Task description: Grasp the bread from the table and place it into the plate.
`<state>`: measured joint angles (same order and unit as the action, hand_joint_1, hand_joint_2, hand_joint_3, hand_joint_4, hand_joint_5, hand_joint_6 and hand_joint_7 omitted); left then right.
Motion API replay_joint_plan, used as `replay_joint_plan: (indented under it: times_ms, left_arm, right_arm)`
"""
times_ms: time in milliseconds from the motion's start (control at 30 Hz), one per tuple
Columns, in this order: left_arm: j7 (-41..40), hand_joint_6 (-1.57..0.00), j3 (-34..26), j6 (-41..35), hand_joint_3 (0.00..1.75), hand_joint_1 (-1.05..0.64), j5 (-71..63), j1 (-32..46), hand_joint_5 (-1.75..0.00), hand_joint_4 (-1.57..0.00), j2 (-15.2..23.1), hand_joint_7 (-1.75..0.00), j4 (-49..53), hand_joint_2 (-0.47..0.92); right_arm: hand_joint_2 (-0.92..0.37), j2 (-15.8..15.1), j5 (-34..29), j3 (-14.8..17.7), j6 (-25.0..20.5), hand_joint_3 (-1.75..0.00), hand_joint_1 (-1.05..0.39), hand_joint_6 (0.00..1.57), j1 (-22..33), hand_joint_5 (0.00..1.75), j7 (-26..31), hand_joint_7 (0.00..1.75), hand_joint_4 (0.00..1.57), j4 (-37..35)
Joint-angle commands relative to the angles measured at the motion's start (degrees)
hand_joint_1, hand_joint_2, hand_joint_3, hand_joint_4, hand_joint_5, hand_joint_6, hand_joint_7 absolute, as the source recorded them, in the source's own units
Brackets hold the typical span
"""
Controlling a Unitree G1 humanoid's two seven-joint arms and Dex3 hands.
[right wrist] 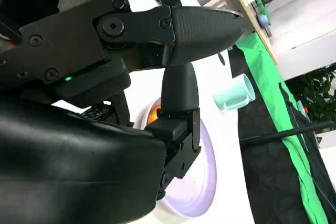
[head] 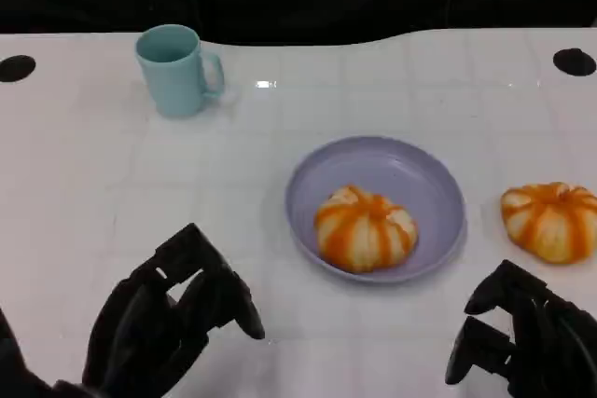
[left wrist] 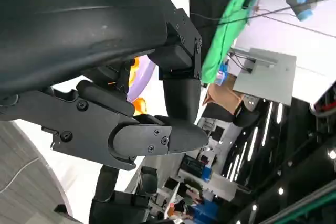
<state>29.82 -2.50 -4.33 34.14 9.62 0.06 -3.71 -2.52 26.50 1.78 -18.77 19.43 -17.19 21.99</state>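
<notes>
Bread [head: 365, 227] sits in the plate [head: 424, 177]; both hands' fingers, partly cut off, are nearly closed, holding nothing.

Left hand [head: 173, 319] low over table's near edge, left side; fingers curled loosely inward, tips nearly together, nothing held. Right hand [head: 527, 337] low at near right corner; fingers bent inward, nearly closed, nothing held. Left wrist view: black shell and fingers [left wrist: 157, 137], nothing between them. Right wrist view: fingers [right wrist: 202, 24] extended, nothing held.
</notes>
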Motion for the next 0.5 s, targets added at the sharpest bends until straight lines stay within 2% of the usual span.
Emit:
replay_joint_plan:
  times_ms: [33, 500]
  left_arm:
    - [-2.7, -0.49, -1.3, -1.3, 0.40, -0.59, 0.2, 1.7, -1.75, -0.69, -1.2, -1.67, -0.6, 0.92]
    - [-2.5, -0.46, -1.3, -0.9, 0.40, -0.57, -1.2, 3.1, -1.75, -0.70, -1.7, -1.75, -0.4, 0.92]
  right_arm:
    - [-0.92, -1.0, 0.8, 0.4, -0.5, -0.45, -0.53, 0.43, 0.4, 1.75, -0.1, 1.62, 0.61, 1.3]
    - [-0.92, -0.6, -0.1, 0.0, 1.1, -0.45, -0.54, 0.41, 0.2, 1.75, -0.1, 1.64, 0.61, 0.3]
